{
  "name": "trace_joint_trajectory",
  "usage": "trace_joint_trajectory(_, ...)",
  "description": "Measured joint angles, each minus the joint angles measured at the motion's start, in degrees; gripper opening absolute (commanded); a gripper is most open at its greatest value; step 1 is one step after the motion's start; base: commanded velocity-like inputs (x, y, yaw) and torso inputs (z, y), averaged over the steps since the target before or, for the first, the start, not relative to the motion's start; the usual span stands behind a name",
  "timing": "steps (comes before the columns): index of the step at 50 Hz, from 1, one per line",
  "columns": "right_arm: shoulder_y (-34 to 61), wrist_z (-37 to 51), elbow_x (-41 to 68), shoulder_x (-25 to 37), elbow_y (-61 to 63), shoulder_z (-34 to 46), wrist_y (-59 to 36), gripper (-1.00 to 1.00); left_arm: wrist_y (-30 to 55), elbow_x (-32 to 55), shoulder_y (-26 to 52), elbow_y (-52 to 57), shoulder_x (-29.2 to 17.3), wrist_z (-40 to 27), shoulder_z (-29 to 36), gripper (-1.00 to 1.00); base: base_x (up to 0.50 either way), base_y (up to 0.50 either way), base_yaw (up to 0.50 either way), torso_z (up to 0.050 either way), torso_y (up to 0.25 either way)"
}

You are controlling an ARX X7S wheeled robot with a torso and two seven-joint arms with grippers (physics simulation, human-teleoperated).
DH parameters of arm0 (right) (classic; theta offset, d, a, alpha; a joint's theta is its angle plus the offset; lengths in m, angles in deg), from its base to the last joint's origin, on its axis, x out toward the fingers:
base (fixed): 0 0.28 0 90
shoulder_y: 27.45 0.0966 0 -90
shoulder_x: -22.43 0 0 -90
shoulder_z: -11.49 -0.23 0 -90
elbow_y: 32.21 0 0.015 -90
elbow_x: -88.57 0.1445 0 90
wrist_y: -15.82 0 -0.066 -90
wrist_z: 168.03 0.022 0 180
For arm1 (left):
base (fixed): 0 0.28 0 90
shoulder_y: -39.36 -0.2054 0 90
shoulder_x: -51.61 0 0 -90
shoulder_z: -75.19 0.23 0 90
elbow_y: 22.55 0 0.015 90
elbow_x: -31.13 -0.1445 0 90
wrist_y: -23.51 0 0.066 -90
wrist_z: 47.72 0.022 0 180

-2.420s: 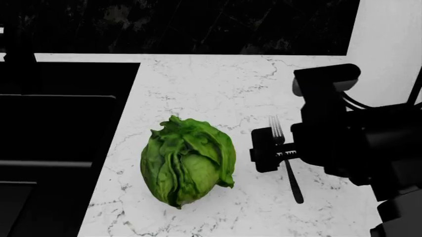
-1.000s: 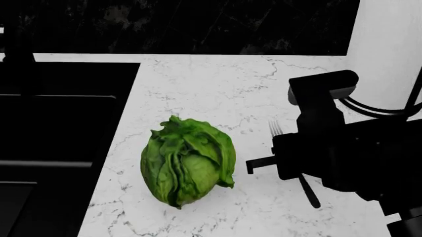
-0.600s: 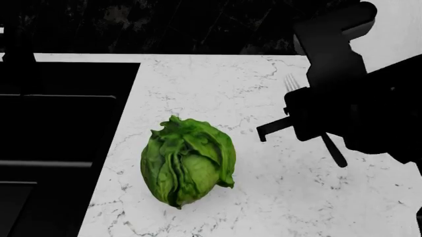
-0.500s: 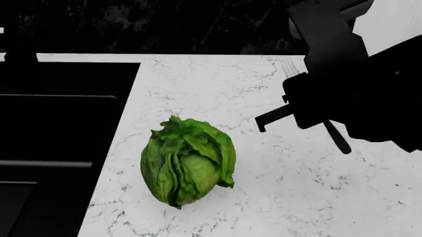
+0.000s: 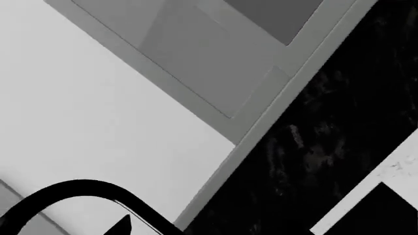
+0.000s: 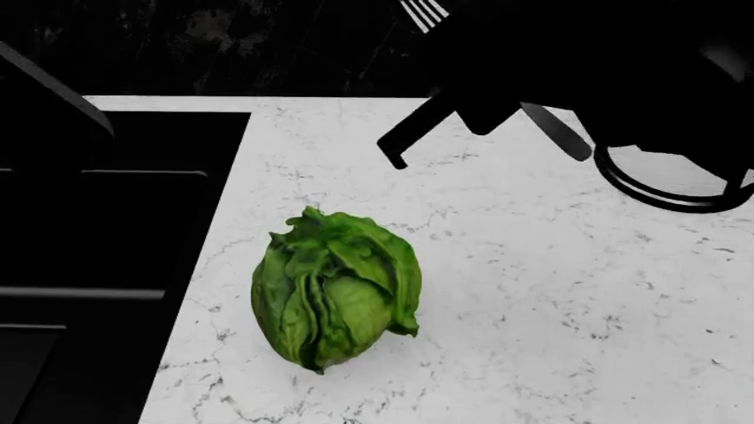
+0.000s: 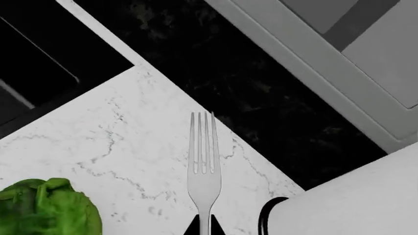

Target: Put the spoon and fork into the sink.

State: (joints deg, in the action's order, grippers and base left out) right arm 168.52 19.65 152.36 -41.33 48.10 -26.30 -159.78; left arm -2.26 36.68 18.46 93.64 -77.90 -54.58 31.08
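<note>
With the slim dark metal fork (image 7: 203,169) pinched by its handle in the right gripper (image 6: 489,104), high over the white marble counter's (image 6: 531,291) far edge, best carried level past the green lettuce head (image 6: 335,299) toward the black sink (image 6: 106,230) at the counter's left edge; left gripper open and empty.

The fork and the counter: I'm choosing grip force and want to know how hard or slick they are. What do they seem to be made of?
The fork looks like smooth metal: pale grey tines and neck with a soft sheen, likely slick. Its handle looks dark. The counter looks like polished white marble or a stone imitation: white with thin grey veins. Being a render, neither is certain.
</note>
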Motion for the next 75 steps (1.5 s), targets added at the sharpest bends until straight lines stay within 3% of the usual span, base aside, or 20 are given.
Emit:
trace_joint_trajectory(14,3.6,-2.0,2.4,-2.0,0.9,0.9,0.9,-1.00,-6.7,-15.9,5.9,0.4,-6.3,-1.3,18.7,1.00,0.00,0.00,0.00,0.000,0.000)
trace_joint_trajectory(33,5.0,-1.7,7.0,-4.1,3.5,-0.8,2.4,-1.00,-12.9,-35.8,10.9,-3.8,-9.6,-5.2,34.7,1.00,0.00,0.00,0.00,0.000,0.000)
trace_joint_trajectory(75,6.9,-4.8,7.8,-7.7,4.2,-0.5,9.1,-1.00,-17.8,-58.4,13.3,-12.9,-11.3,-8.4,49.0,1.00,0.00,0.00,0.00,0.000,0.000)
